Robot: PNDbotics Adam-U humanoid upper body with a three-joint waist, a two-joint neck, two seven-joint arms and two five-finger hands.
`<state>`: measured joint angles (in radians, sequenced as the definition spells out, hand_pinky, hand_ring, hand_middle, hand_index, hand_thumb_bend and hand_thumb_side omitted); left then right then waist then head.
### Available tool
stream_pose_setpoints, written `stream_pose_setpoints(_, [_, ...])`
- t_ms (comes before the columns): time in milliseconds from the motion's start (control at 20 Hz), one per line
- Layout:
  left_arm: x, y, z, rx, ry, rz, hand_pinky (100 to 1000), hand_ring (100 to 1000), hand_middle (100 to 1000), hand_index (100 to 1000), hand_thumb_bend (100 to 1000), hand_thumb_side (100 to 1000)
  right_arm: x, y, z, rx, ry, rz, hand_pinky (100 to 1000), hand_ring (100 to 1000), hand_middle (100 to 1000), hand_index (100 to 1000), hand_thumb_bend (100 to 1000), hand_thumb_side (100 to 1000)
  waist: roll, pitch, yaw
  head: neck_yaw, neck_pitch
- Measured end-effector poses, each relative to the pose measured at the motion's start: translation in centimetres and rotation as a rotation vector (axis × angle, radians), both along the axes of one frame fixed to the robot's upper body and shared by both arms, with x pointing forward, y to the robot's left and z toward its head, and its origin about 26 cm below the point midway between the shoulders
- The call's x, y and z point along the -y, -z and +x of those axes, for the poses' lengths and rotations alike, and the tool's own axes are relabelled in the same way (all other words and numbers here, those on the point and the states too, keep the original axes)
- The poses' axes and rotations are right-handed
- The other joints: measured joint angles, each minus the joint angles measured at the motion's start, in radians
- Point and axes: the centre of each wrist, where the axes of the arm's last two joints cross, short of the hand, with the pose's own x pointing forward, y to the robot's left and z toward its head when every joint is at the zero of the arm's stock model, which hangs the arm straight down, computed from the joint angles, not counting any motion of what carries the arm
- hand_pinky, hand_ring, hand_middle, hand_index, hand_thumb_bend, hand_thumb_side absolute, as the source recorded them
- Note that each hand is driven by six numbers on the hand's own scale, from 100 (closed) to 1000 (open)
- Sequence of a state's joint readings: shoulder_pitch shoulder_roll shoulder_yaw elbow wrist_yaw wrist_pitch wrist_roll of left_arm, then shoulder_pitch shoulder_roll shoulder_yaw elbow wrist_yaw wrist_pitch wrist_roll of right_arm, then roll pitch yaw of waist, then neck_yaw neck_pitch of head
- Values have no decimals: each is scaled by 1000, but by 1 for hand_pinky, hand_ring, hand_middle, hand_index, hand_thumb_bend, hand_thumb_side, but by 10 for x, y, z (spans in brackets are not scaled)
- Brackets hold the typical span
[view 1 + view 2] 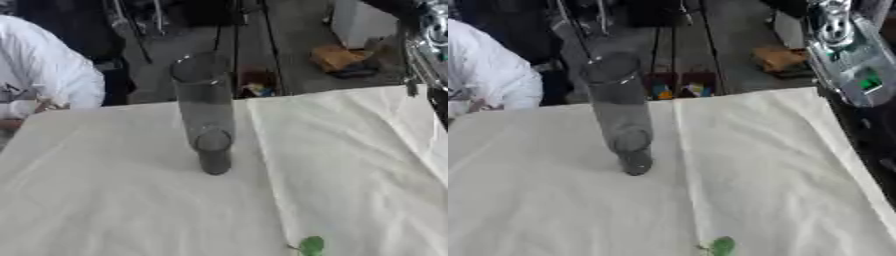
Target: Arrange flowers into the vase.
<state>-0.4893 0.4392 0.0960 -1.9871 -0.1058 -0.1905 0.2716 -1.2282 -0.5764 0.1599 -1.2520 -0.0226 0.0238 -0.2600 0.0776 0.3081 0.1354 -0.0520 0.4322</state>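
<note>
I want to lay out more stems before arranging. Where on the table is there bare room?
Bare cloth spreads left of the vase, out to the table's left edge, and right of it to the right edge. The tall vase stands near the centre. A green leaf takes the near edge, right of the centre crease.

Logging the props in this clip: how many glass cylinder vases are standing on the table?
1. A tall vase stands near the table's far middle, and the short dark part below is its own narrow foot. It holds no flowers; a green leaf shows at the near edge.
</note>
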Motion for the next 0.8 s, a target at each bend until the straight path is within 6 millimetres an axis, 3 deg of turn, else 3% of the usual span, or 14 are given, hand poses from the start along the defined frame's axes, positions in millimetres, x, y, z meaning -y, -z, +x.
stream_pose_setpoints(800, [2, -1, 0, 0, 12, 1, 808, 933, 899, 962, 100, 1000, -20, -42, -13, 147, -140, 279, 100, 100, 100, 100, 100, 166, -21, 31, 41, -22, -30])
